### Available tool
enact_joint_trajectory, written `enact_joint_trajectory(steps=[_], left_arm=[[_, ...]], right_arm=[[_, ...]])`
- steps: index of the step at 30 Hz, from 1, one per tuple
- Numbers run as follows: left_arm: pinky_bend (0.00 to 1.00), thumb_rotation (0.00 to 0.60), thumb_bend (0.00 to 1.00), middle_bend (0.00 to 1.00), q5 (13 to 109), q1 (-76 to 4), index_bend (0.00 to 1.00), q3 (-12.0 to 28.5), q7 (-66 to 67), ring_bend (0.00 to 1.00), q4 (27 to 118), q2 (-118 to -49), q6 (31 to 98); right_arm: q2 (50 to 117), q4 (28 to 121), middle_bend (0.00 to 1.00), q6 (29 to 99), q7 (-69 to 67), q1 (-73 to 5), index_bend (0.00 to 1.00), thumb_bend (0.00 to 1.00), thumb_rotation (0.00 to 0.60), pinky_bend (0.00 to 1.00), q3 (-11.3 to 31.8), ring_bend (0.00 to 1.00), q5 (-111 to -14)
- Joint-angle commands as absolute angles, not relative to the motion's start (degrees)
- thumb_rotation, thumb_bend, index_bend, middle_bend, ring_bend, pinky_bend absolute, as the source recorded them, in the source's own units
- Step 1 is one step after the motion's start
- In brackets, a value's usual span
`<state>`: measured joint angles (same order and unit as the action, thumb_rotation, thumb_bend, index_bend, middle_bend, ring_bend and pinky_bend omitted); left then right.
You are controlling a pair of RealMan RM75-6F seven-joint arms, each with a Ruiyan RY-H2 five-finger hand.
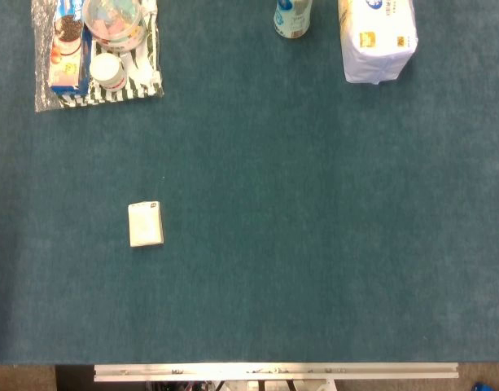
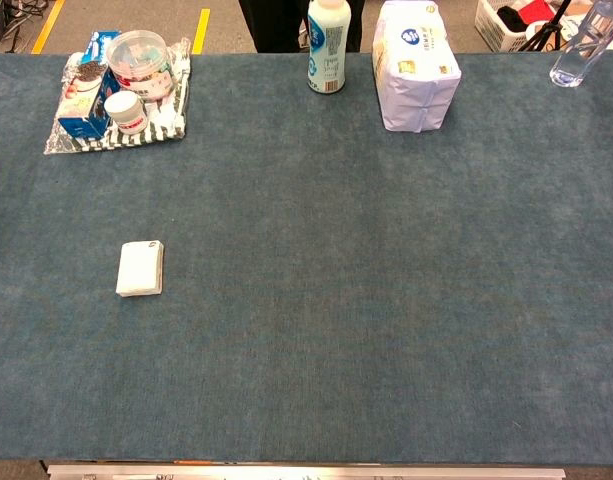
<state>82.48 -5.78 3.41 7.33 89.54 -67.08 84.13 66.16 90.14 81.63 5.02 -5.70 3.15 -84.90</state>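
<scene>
Blue felt desk (image 2: 386, 300); small white box (image 2: 140, 268) lies flat, bottle (image 2: 327, 45) & tissue pack (image 2: 414, 65) far behind it. Hands out of frame, state unknown.

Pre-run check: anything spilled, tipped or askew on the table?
Nothing stands out. The small white box lies flat alone; the milk bottle stands upright beside the tissue pack; snacks sit on their striped bag.
</scene>
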Motion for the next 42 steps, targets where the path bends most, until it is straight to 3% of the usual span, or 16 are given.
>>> enact_joint_trajectory(steps=[1,9,23,29,33,38,42], left_arm=[[0.55,0.6,0.62,0.47,82.8,-5.3,0.6,3.4,7.5,0.45,90.1,-66.8,85.1],[0.55,0.6,0.62,0.47,83.3,-4.9,0.6,3.3,7.7,0.45,90.9,-66.4,86.0],[0.55,0.6,0.62,0.44,87.6,-6.3,0.6,0.1,6.1,0.43,89.9,-65.8,82.4],[0.43,0.6,0.62,0.37,90.0,-7.6,0.58,-1.4,3.1,0.32,88.2,-66.6,79.9],[0.21,0.6,0.62,0.35,91.2,-7.7,0.58,-2.1,1.8,0.23,87.6,-67.0,80.1],[0.16,0.6,0.62,0.36,93.0,-7.8,0.54,-3.6,0.4,0.23,89.7,-65.8,79.7],[0.14,0.6,0.67,0.45,94.3,-8.0,0.49,-4.9,1.6,0.23,91.4,-65.2,78.7]], right_arm=[[66.6,89.5,0.57,80.8,4.6,-6.1,0.58,0.06,0.6,0.21,3.0,0.35,-84.9],[67.4,88.1,0.57,78.9,4.4,-6.8,0.58,0.06,0.6,0.21,2.6,0.35,-84.3],[66.3,89.7,0.55,83.2,3.3,-6.0,0.58,0.06,0.6,0.21,2.2,0.35,-88.4],[65.3,91.3,0.53,87.5,2.2,-5.0,0.58,0.06,0.6,0.21,2.1,0.34,-91.7],[65.0,92.0,0.53,89.4,1.7,-4.6,0.58,0.06,0.6,0.21,2.3,0.34,-93.1],[65.0,91.9,0.53,89.5,1.2,-4.6,0.58,0.06,0.6,0.21,2.2,0.34,-93.4],[65.1,91.7,0.53,88.7,1.1,-4.9,0.58,0.06,0.6,0.21,2.3,0.34,-92.9]])
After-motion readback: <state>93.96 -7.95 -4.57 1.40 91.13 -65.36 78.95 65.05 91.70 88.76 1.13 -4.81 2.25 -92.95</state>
